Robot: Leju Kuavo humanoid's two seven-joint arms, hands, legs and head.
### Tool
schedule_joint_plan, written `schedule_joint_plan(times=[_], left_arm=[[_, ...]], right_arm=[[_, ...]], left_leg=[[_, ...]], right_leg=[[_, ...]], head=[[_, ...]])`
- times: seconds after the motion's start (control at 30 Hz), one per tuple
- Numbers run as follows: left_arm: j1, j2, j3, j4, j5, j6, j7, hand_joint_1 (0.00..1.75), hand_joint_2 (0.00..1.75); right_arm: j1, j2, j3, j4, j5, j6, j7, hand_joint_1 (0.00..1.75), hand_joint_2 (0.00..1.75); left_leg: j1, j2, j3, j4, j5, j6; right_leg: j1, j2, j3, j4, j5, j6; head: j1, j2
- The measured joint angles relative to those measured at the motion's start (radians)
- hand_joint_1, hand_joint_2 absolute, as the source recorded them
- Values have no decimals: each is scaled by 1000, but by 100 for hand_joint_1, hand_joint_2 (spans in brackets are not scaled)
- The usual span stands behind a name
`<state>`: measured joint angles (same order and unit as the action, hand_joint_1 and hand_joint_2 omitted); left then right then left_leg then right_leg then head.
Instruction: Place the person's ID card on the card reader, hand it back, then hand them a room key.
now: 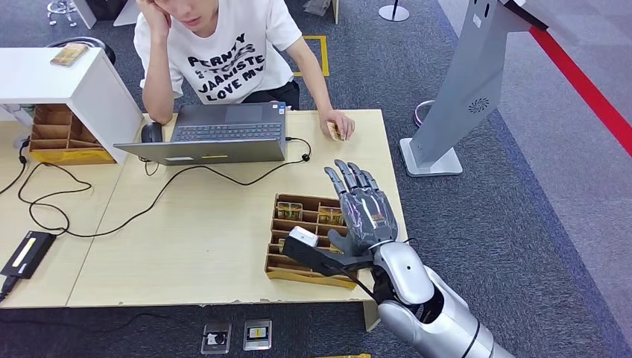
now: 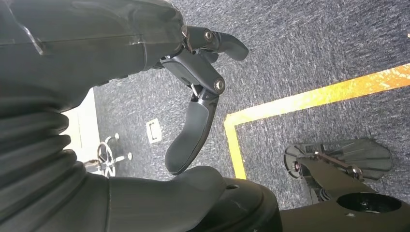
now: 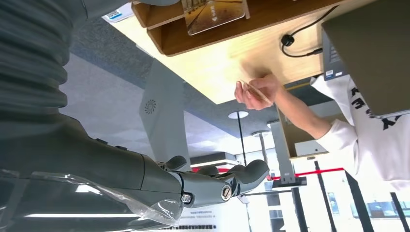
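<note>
wooden tray point(image 1: 277, 267), cards point(image 1: 289, 209) in its compartments

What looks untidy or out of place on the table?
A black cable loops loosely across the table from the laptop.

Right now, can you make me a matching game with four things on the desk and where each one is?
Things:
1. laptop
2. card
3. right hand
4. wooden tray

Places:
A. in the person's hand, at the table's far edge
B. raised open above the wooden tray
C. in front of the person, lid open
D. near the table's front edge, under the robot's hand

Pairs: 1-C, 2-A, 3-B, 4-D
</note>
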<state>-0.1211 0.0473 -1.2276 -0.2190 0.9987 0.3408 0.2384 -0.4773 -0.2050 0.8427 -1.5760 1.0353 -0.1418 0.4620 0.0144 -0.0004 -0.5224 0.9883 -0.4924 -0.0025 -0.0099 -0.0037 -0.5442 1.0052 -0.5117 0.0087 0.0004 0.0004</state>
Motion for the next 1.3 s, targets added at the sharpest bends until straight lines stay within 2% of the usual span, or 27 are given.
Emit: schedule_joint_plan(times=[0.07, 0.2, 0.3, 0.83, 1.3], left_arm=[[0, 0, 0, 0, 0, -1, 0, 0, 175], [0, 0, 0, 0, 0, -3, 0, 0, 175], [0, 0, 0, 0, 0, -4, 0, 0, 175], [0, 0, 0, 0, 4, -4, 1, 0, 175], [0, 0, 0, 0, 4, -6, 2, 0, 175]], right_arm=[[7, -9, -4, -13, 0, 7, 9, 10, 175], [26, -30, -18, -36, 2, 22, 30, 37, 175], [39, -45, -27, -52, 5, 34, 41, 43, 175], [83, -71, -57, -81, 1, 77, 45, 40, 175], [86, -70, -57, -67, -23, 93, 15, 51, 175]], left_leg=[[0, 0, 0, 0, 0, 0], [0, 0, 0, 0, 0, 0], [0, 0, 0, 0, 0, 0], [0, 0, 0, 0, 0, 0], [0, 0, -1, 0, 0, 0]], right_leg=[[0, 0, 0, 0, 0, 0], [0, 0, 0, 0, 0, 0], [0, 0, 0, 0, 0, 0], [0, 0, 0, 0, 0, 0], [0, 0, 0, 0, 0, 0]], head=[[0, 0], [0, 0], [0, 0], [0, 0], [0, 0]])
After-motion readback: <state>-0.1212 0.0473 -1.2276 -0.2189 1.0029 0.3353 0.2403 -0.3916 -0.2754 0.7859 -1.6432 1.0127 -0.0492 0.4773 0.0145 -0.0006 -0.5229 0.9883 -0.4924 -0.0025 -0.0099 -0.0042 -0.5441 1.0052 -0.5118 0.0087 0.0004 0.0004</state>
